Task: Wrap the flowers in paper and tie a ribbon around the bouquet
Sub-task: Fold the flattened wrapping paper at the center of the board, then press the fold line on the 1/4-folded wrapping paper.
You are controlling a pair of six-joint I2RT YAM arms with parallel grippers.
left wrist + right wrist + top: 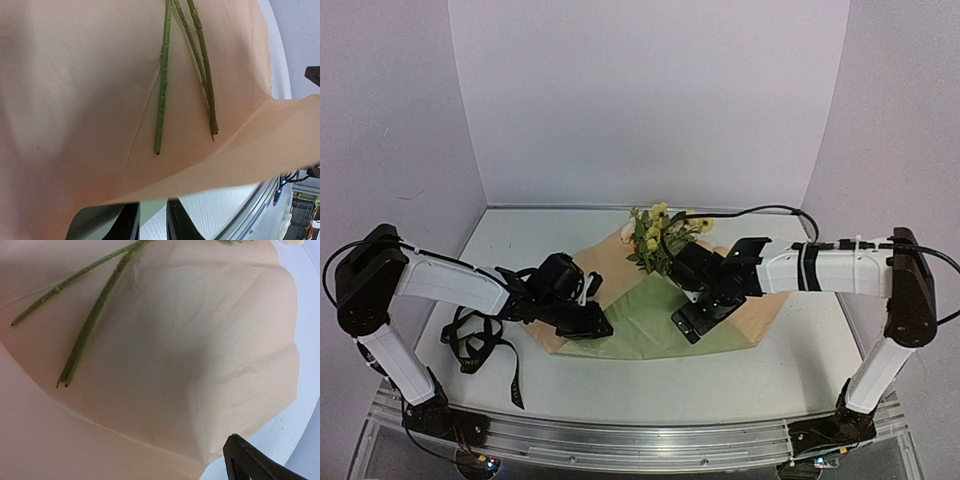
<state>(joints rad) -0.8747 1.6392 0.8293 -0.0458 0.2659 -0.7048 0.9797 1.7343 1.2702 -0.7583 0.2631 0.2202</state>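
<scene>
The paper [620,262] lies spread on the table, tan-orange face up at the sides. An olive-green fold [640,325] is turned over at the front. The flowers [660,232] lie on it with their blooms at the far end. Their thin green stems [162,90] run down the tan face. My left gripper [152,222] sits at the fold's left edge. Its jaws are narrow but apart, and the paper's edge covers the tips. My right gripper [685,320] is over the fold's right side. Only one of its fingers [250,462] shows, far off to the side, with nothing in it. The black ribbon [480,340] lies bunched at the left.
White walls close in the table at the back and both sides. A metal rail [640,440] runs along the near edge. A black cable [770,210] loops behind the right arm.
</scene>
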